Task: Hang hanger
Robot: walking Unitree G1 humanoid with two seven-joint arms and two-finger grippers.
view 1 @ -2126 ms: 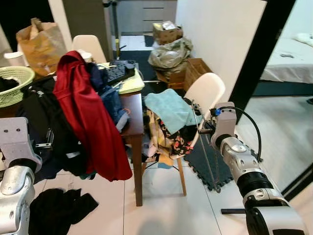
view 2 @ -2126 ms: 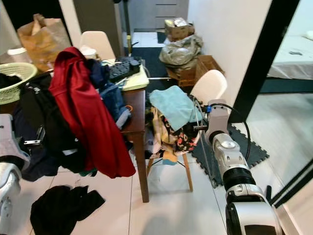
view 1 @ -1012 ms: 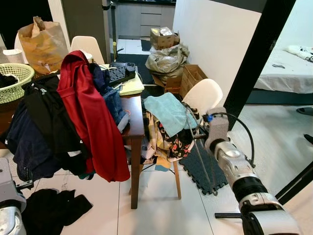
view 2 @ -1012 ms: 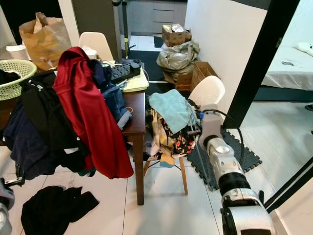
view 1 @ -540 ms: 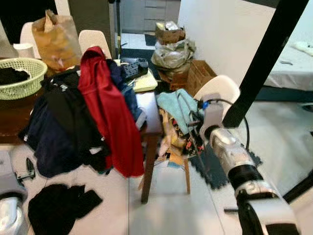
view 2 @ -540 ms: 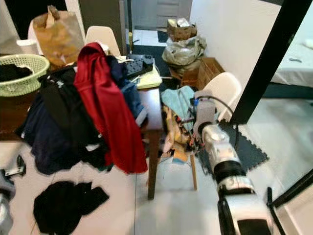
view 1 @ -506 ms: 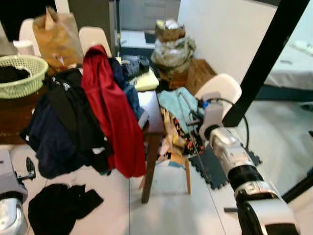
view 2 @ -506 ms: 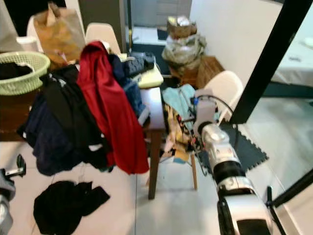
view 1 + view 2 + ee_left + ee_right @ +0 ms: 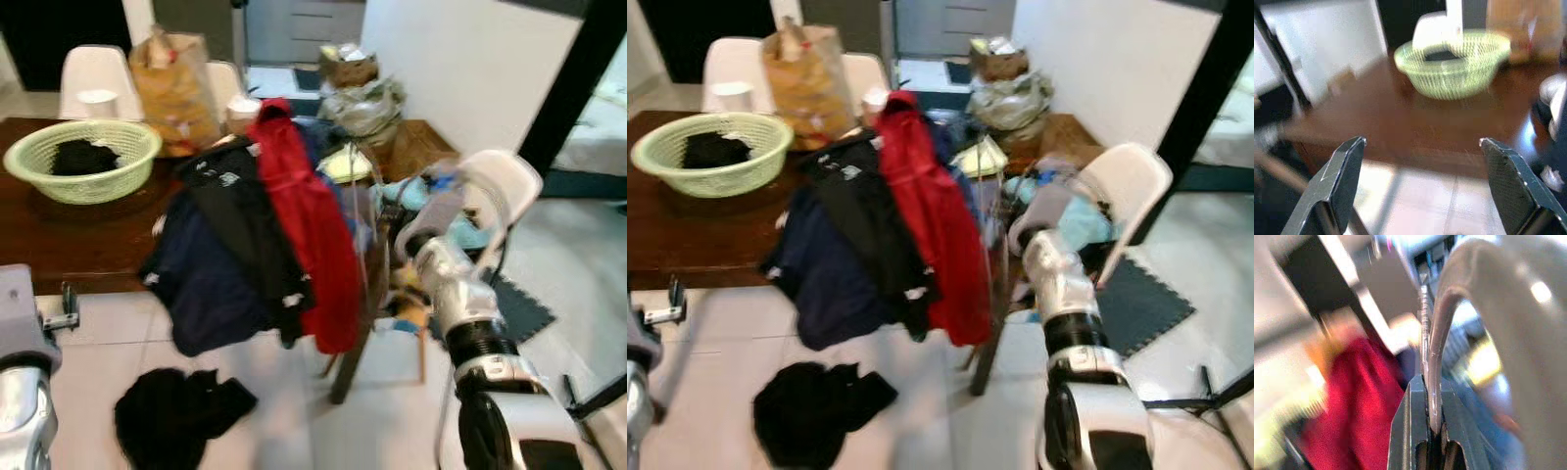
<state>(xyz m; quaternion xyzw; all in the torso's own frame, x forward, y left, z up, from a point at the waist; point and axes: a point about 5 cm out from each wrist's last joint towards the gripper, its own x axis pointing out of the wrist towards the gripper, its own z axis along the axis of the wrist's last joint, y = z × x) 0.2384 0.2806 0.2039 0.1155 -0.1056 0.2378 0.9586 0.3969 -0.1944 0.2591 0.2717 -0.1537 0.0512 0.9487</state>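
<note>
Your right gripper is pinched tight on the thin grey metal hanger.

You can see the hanger held up beside the red jacket that droops over the dark brown wooden table, close to the white plastic chair. Your left gripper has its two black fingers spread wide with nothing in them, low by the table edge. They point at the light green mesh basket. A black cloth lies on the pale tile floor.
</note>
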